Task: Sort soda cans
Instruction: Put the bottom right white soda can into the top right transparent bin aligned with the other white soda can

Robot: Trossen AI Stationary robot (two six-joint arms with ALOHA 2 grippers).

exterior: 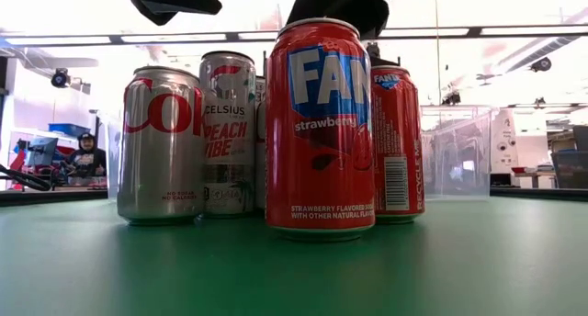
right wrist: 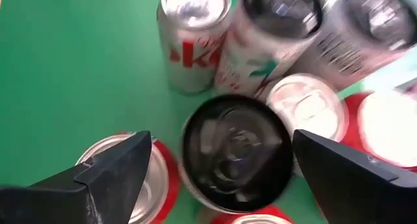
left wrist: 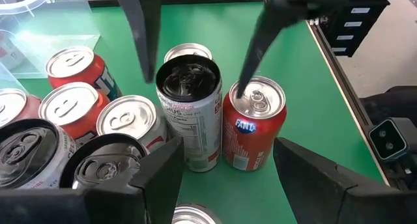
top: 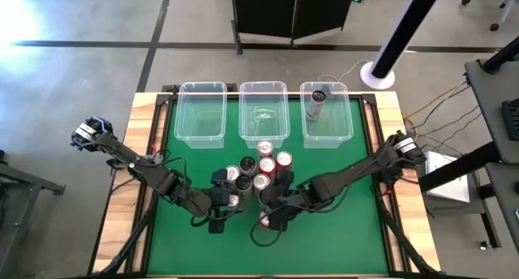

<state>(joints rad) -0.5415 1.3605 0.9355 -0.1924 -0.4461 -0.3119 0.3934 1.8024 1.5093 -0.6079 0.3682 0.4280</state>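
Both arms were dark, almost black — slim jointed links with thicker housings at the joints. The left arm carried a blue-and-white fitting at its base; the right arm showed a pale block there. The fingers were matte black wedges — flat, tapering.

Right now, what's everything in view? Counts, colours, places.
Soda cans: about ten upright, red, silver and dark, bunched at the table's centre; exact count unclear under the arms.
Lone can: one, dark, inside the right-hand bin.
Bins: three, clear plastic, in a row along the far edge.
Table: one, green mat with wooden border.
Person: one, far off in the room behind.
Left gripper: open, at the cluster's left side.
Right gripper: open, over a dark-topped can.
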